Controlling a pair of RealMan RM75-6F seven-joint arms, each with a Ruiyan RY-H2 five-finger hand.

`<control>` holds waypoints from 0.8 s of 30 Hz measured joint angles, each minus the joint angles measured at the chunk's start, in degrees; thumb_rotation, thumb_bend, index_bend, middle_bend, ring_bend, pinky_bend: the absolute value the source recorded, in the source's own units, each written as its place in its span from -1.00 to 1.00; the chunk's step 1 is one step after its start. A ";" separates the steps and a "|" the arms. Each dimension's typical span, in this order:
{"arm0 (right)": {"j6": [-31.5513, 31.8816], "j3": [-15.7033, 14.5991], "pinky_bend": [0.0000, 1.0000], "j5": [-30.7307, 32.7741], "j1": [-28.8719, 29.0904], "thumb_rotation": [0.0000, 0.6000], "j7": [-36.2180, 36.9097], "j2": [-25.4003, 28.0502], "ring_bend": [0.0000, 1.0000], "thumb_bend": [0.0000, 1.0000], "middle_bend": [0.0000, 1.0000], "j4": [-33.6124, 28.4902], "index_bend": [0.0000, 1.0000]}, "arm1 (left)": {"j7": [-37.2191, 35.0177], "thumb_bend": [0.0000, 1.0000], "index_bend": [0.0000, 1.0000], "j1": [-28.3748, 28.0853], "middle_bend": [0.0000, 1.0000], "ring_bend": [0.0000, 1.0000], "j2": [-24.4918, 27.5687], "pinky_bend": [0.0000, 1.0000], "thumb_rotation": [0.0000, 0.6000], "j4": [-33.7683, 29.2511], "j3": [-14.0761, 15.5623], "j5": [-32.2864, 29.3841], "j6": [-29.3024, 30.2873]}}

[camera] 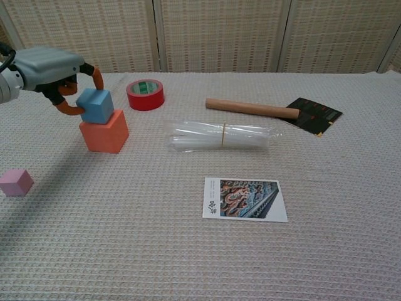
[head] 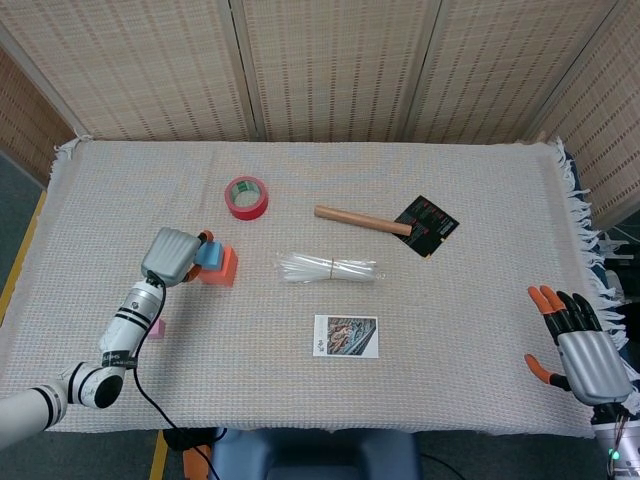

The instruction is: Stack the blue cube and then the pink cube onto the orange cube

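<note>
head view: left robot hand [head: 172,257] grips blue cube [head: 209,254] on orange cube [head: 222,267], not yet released; right robot hand [head: 580,350] open, idle; pink cube [head: 157,327] half hidden by arm | chest view: blue touching orange top, pink cube [camera: 15,182] left to stack, on bench [camera: 326,251]; count: one of each cube

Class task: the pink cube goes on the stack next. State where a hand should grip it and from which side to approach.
Pinch the pink cube across two opposite upright faces, coming from above. It sits flat and alone on the cloth, so its sides look free. The left hand, near the blue cube, seems closest.
</note>
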 measured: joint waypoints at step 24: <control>0.21 -0.34 -1.00 -0.53 -0.06 0.79 -0.01 0.24 -1.00 -0.60 -1.00 -0.45 -1.00 | -0.04 -0.40 -0.65 1.88 1.00 1.00 3.06 1.00 1.00 -6.69 2.66 2.86 5.15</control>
